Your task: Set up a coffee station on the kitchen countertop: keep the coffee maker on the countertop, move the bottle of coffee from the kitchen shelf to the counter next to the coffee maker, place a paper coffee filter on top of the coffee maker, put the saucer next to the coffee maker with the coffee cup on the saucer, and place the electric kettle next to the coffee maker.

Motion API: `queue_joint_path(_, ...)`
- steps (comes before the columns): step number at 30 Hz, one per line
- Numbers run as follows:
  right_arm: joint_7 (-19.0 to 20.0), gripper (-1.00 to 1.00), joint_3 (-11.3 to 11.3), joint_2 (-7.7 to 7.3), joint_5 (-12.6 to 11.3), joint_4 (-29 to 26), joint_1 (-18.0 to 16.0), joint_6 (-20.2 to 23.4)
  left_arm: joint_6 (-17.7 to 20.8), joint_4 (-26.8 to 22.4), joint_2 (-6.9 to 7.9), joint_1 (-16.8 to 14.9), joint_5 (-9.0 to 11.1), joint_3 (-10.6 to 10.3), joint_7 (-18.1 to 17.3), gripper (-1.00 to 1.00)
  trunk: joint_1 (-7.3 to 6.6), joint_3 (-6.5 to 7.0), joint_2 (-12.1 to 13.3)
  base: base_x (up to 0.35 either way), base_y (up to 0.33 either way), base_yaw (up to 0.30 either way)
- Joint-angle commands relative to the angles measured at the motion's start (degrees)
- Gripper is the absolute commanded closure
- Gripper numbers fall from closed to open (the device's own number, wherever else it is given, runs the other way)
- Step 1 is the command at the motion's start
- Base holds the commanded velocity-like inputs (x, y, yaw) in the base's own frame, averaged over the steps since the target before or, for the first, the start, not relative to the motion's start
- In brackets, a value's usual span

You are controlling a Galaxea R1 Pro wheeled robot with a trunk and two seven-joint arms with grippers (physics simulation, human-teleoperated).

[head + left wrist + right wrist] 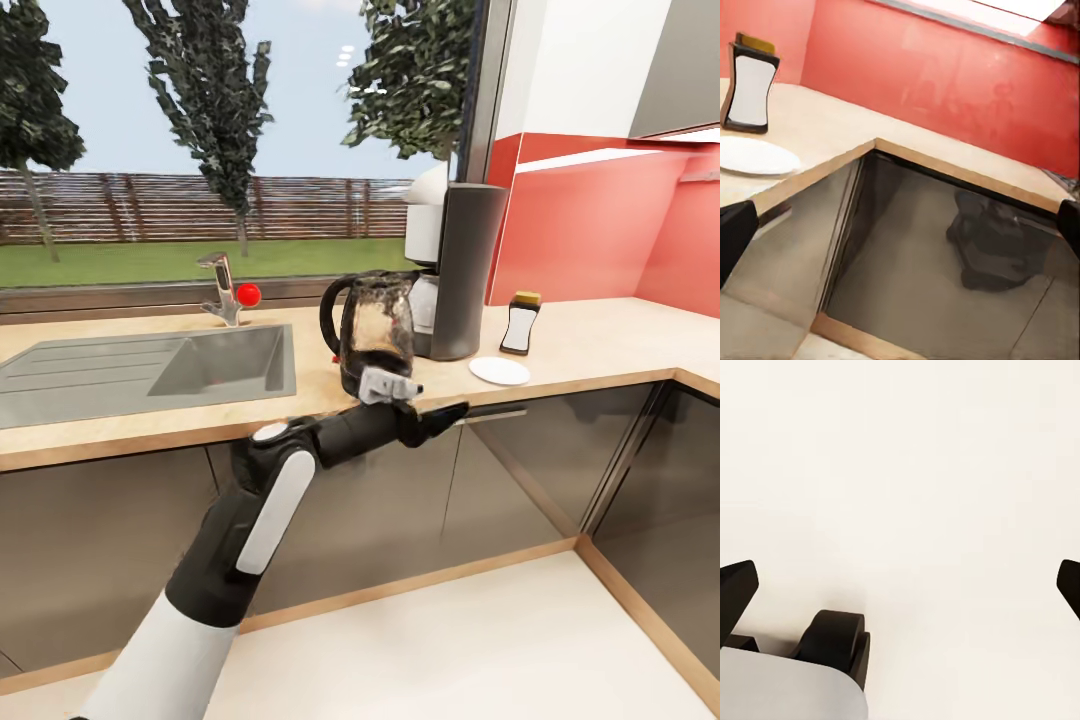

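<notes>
On the kitchen countertop (600, 350), the electric kettle (377, 335) looks dark low down, both grippers' jaws spread, empty.

The head view looks from above, forward and down, over the left arm onto the counter (600, 350), with the sink (150, 370), the electric kettle (375, 330), the coffee maker (460, 270) and a window behind. It stands a little back from the counter, so the floor in front of the cabinets shows too.

The left wrist view looks along the left pincer (900, 232), near the counter edge, toward the corner with the red wall (945, 82). Both views share the saucer (754, 156), the bottle of coffee (748, 90) and this corner.

The right wrist view faces down, onto the pale floor (915, 472) and a black wheel (836, 645) of the robot's base.
</notes>
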Motion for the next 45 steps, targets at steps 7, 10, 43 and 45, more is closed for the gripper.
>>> queue_joint_path(7, 0.16, -1.0, -0.49, -0.02, 0.57, 0.04, -0.03, -0.2, 0.08, 1.98, 2.25, 11.21, 0.29, -0.21, -17.83, -1.0, -0.01, -0.05, -0.03, 0.0, 0.0, 0.0)
queue_joint_path(10, 0.16, -1.0, -0.49, -0.02, 0.57, 0.04, -0.03, -0.2, -7.44, 4.58, 9.65, 24.01, 0.29, -0.25, -29.85, -1.0, -0.01, -0.05, -0.03, 0.0, 0.0, 0.0)
queue_joint_path(43, 0.16, -1.0, -0.42, -0.02, 0.57, 1.09, -0.03, -0.2, -60.39, 81.21, 23.55, 37.5, 3.89, 27.3, -67.69, -1.0, -0.01, -0.05, -0.03, 0.0, 0.0, 0.0)
queue_joint_path(45, 0.16, -1.0, -0.41, -0.02, 0.57, 1.09, -0.03, -0.2, -61.23, 82.84, 23.62, 37.5, 3.89, 29.45, -67.69, -1.0, -0.01, -0.05, -0.03, 0.0, 0.0, 0.0)
